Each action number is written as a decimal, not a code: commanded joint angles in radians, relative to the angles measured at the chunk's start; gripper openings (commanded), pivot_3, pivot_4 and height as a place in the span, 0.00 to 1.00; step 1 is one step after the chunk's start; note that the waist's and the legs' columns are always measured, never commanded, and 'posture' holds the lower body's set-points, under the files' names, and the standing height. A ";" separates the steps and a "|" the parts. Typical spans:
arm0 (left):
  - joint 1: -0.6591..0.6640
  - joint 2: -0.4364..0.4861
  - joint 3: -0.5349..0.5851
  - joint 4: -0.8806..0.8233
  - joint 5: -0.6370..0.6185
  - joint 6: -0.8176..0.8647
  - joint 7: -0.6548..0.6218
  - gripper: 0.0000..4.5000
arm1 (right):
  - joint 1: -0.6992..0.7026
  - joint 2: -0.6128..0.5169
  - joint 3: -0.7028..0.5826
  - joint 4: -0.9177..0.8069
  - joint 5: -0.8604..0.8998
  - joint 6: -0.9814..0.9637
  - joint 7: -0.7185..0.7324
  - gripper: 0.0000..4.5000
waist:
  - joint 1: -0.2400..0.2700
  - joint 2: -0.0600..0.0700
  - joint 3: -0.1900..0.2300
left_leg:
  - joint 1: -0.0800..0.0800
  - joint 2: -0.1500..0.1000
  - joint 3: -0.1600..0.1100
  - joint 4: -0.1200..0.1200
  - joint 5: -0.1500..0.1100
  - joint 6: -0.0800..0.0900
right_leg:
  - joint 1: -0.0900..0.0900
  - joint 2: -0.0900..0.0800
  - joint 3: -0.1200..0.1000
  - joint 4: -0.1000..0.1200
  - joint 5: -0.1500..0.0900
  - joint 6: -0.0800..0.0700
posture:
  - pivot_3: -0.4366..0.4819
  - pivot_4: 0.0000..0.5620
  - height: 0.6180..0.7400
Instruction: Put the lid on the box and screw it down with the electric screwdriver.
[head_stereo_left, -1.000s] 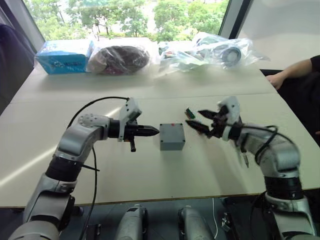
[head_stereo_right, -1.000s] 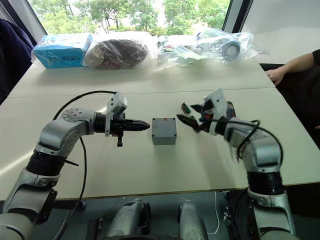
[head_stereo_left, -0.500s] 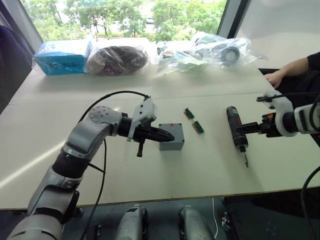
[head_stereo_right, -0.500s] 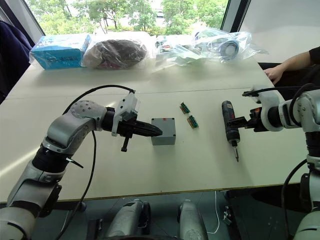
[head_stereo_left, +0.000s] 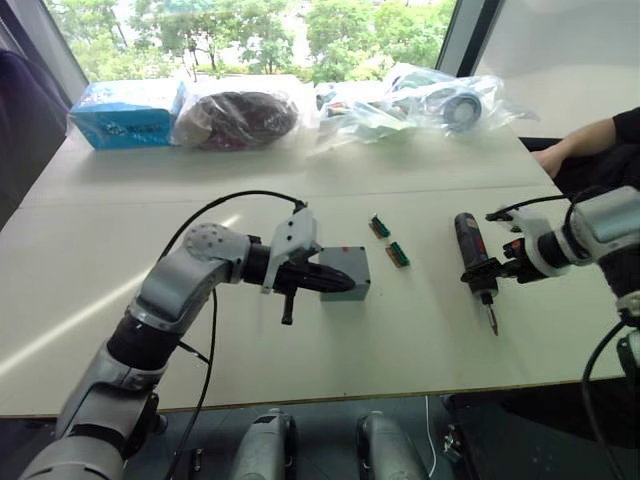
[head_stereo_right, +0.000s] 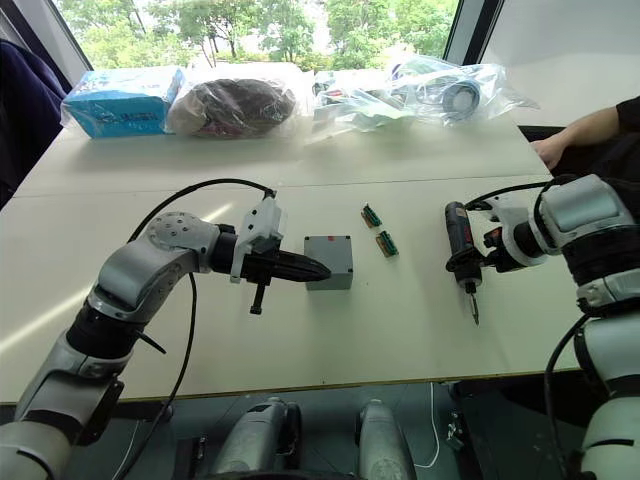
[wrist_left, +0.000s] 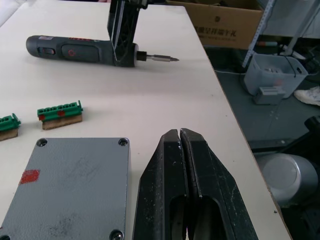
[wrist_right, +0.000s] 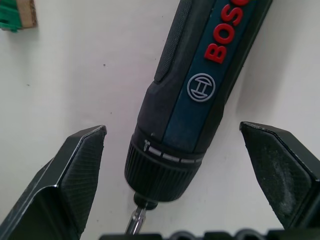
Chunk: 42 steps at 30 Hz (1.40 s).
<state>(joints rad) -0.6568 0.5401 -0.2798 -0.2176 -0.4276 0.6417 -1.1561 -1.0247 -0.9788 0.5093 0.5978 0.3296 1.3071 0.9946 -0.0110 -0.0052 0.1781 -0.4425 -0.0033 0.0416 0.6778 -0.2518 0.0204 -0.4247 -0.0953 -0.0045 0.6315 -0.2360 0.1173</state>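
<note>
— How is the scene lit?
— Strong daylight is admitted through the window (head_stereo_left: 250, 30) behind the counter (head_stereo_left: 420, 330); the trees outside are washed out. A pale glare streak is laid across the counter's left side.

— Are shadows seen?
— Soft ones are cast toward the camera under the box (head_stereo_left: 344, 274) and the electric screwdriver (head_stereo_left: 474, 262).

— And sharpness?
— In the right wrist view, the screwdriver's printed lettering is rendered crisply. The plastic bags (head_stereo_right: 440, 95) are marked by highlights.
</note>
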 joint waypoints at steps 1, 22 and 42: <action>0.008 0.001 0.032 -0.042 -0.025 0.007 0.021 0.00 | -0.041 0.023 0.036 0.082 -0.085 -0.075 0.054 0.95 | 0.000 0.000 0.000 | 0.000 0.000 0.000 0.000 0.000 0.000 | 0.000 0.000 0.000 0.000 0.000 0.000 | 0.48 0.27 1.00; -0.027 0.030 0.070 0.175 0.017 -0.051 0.021 0.00 | 0.015 0.301 -0.790 -0.327 0.160 -0.405 -0.199 0.38 | -0.007 0.005 0.003 | 0.000 0.001 0.003 -0.002 0.000 0.000 | -0.003 0.003 0.002 0.001 0.000 0.000 | 0.48 0.27 1.00; -0.157 -0.097 -0.048 0.441 0.199 -0.216 -0.013 0.00 | 0.546 0.744 -0.632 -0.954 0.094 -0.810 -0.546 0.38 | 0.015 0.004 0.002 | -0.001 0.000 -0.001 0.003 0.000 -0.001 | 0.000 0.006 0.002 0.001 0.002 0.002 | 0.48 0.27 1.00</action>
<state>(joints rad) -0.8015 0.4411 -0.3220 0.2147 -0.2550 0.4645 -1.1592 -0.4602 -0.2357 -0.1147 -0.3136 0.4284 0.5598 0.4567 0.0044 -0.0008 0.1801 -0.4432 -0.0030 0.0404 0.6800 -0.2513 0.0196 -0.4248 -0.0892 -0.0023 0.6324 -0.2343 0.1187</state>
